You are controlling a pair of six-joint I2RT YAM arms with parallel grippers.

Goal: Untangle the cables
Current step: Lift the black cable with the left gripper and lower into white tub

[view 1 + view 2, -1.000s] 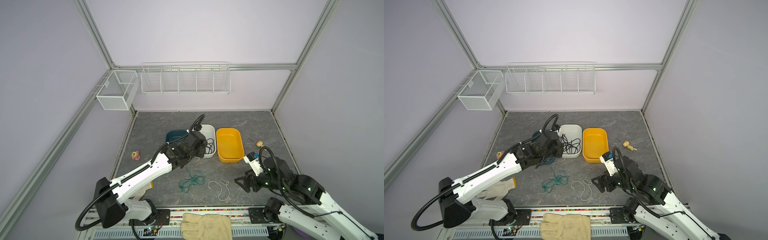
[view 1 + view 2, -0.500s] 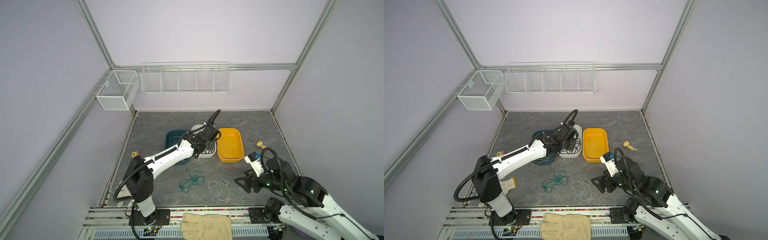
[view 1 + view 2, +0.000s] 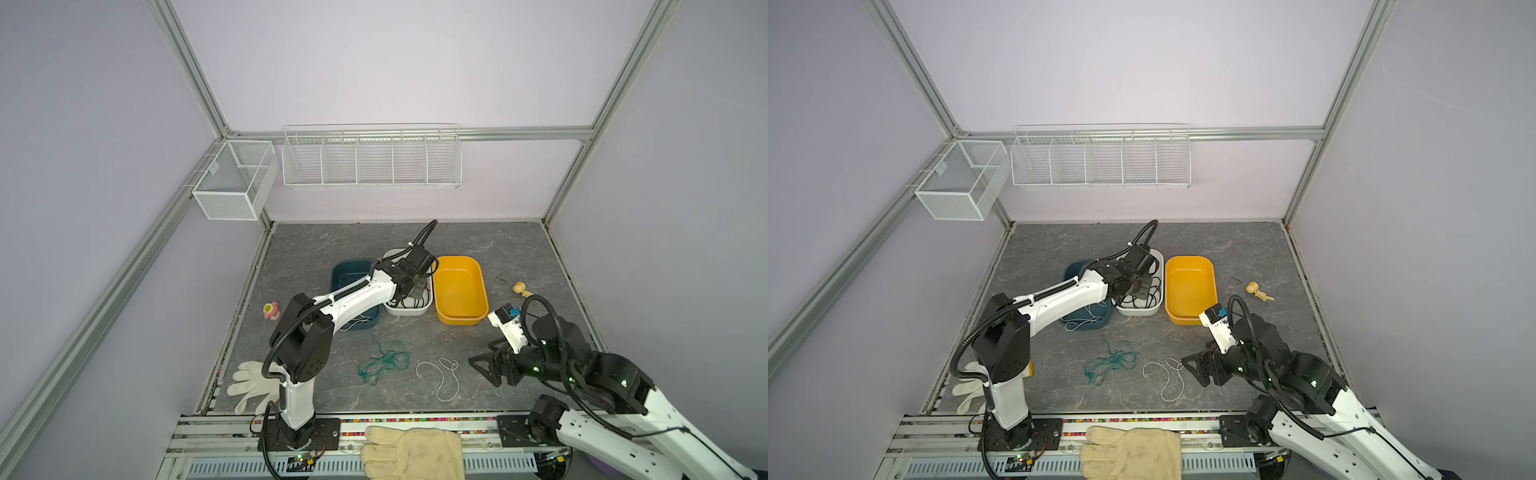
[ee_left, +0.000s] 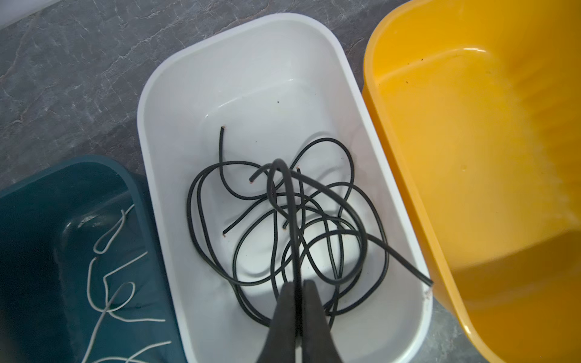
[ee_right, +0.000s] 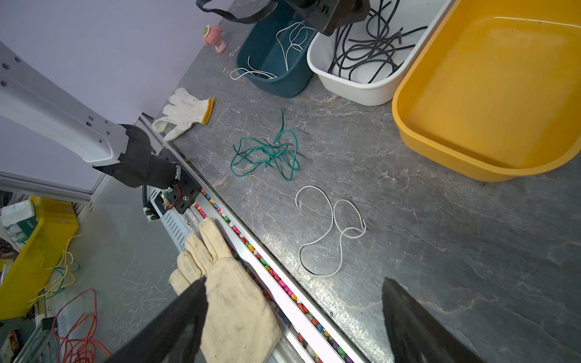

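Left end effector [image 3: 416, 287] hangs closed over white bin [image 3: 409, 313] in both top views; green cable [image 3: 384, 360] and white cable [image 3: 457, 380] lie loose on table [image 3: 311, 257]. Left wrist: it grips a black cable [image 4: 291, 220]; lifting may drag tangled loops over the rim. Right wrist: right end effector [image 5: 294, 283] gapes open at table edge; yellow bin [image 5: 465, 166] rim near.

I see 3 pale lilac walls [image 3: 374, 62] joined by aluminium rails [image 3: 190, 66], evenly lit. Below lies a grey marbled tabletop [image 3: 316, 249]. Up at the back hang a white mesh box [image 3: 232, 183] and a 5-compartment wire rack [image 3: 371, 158].
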